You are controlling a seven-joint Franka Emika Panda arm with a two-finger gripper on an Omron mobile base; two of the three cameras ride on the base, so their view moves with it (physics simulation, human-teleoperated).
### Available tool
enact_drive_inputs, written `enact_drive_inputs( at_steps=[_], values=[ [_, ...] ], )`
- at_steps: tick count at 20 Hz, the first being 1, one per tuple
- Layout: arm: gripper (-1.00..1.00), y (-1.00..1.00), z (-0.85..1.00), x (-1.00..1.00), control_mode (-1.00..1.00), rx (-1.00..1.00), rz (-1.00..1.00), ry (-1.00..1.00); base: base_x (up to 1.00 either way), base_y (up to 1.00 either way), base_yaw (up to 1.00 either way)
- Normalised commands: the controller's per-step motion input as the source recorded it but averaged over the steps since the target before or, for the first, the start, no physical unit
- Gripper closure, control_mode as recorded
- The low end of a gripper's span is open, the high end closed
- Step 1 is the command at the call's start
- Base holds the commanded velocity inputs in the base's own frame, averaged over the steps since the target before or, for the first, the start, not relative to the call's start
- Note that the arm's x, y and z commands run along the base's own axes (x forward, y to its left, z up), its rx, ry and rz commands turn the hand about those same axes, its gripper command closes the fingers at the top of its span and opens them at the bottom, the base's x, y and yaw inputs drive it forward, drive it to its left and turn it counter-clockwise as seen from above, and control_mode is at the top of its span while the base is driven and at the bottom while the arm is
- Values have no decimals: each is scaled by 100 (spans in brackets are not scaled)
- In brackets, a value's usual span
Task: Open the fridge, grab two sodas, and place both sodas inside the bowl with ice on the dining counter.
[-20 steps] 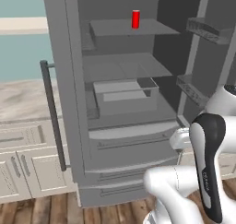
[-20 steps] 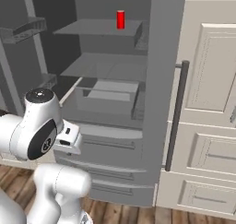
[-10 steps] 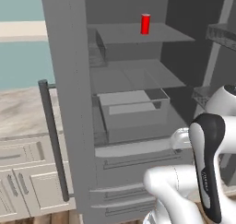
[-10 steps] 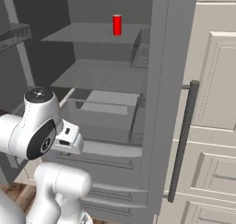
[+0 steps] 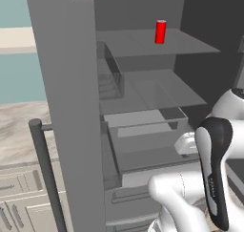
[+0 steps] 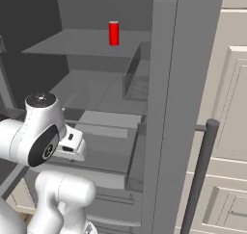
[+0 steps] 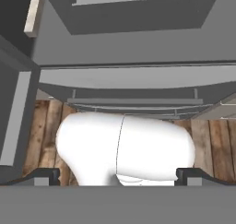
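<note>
Fridge [image 5: 71, 111]: doors open, now closer in both base views as the base advanced; soda can [image 5: 160, 32] at top shelf's middle; gripper [image 7: 117, 174] fingers spread, empty; reach comes next.

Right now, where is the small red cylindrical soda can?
The small red cylindrical soda can stands upright on the top grey shelf inside the open fridge, above the clear drawer; in the right base view it sits near the top centre.

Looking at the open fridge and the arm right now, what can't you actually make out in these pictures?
- Second soda: one red can stands on the upper shelf; the fridge wall and the arm could hide another in both base views.
- Crisper bin contents: its walls block them.
- Gripper: hand view shows just the fingertips, wide apart, nothing between.
- Bowl and dining counter: outside every frame.
</note>
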Motion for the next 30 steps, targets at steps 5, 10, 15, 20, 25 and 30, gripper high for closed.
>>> enact_drive_inputs(
  at_steps=[5,10,15,20,25,30],
  values=[
    [-100,0,0,0,100,0,0,0,84,0,-3],
    [-100,0,0,0,100,0,0,0,75,0,-2],
    [-100,0,17,8,-100,-14,0,-29,10,0,0],
    [-100,0,48,-2,-100,-24,0,-52,0,0,0],
    [-100,-10,36,-2,-100,-4,0,-32,0,0,0],
    [-100,1,48,2,-100,-1,0,-26,0,0,0]
  ],
)
